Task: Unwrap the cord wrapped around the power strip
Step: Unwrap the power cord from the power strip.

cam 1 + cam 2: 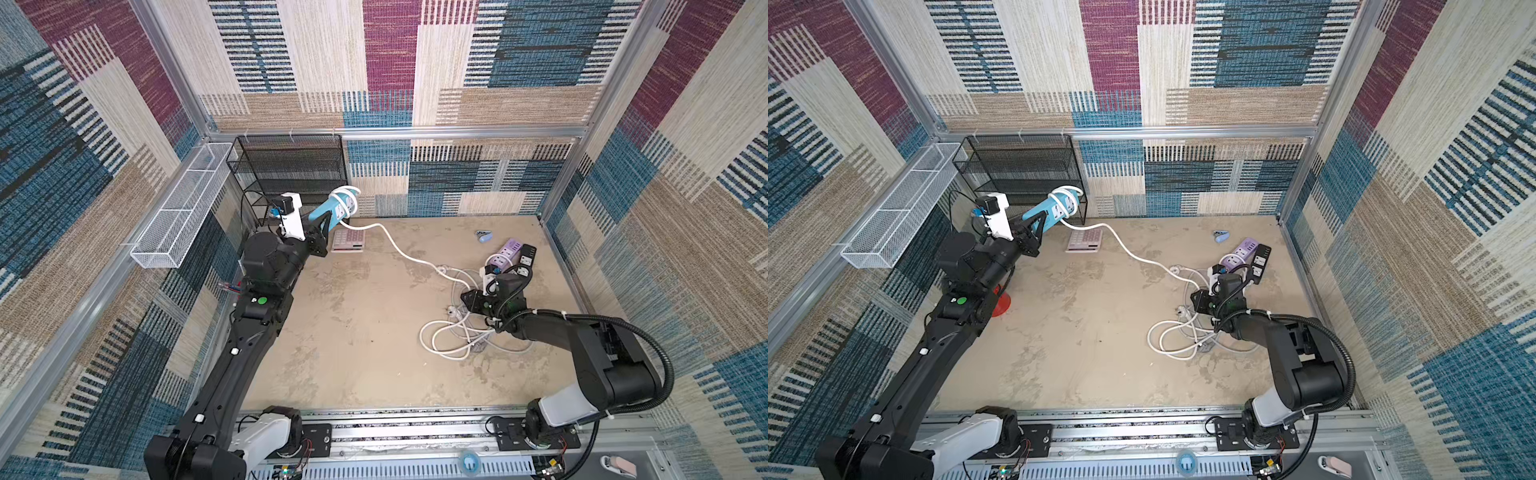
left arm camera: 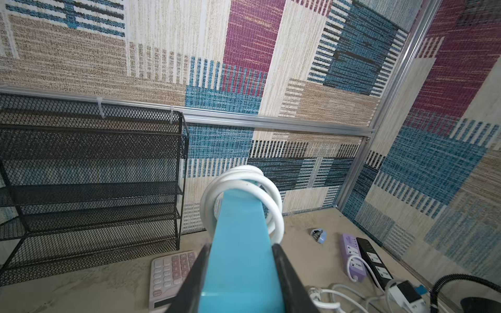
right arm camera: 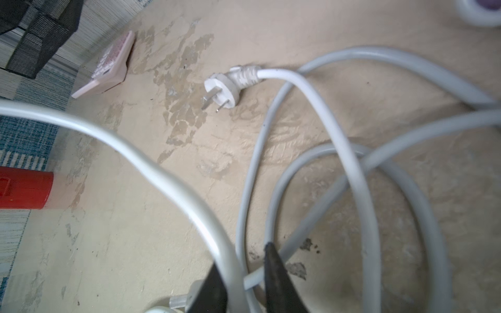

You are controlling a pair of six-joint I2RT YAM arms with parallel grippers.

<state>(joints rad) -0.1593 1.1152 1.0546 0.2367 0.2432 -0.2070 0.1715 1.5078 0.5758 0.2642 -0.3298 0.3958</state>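
Several coils of cord ring the far end of the blue power strip, clamped aloft in my left gripper; my right gripper, part-open, loosely brackets the slack over the desk, so a pull may slip or snag the loose loops

- Middle of the table is being left bare.
- Far half is being crossed diagonally by the white cord.
- Right side is being crowded by cord loops.
- Far left corner is being blocked by the black mesh rack.
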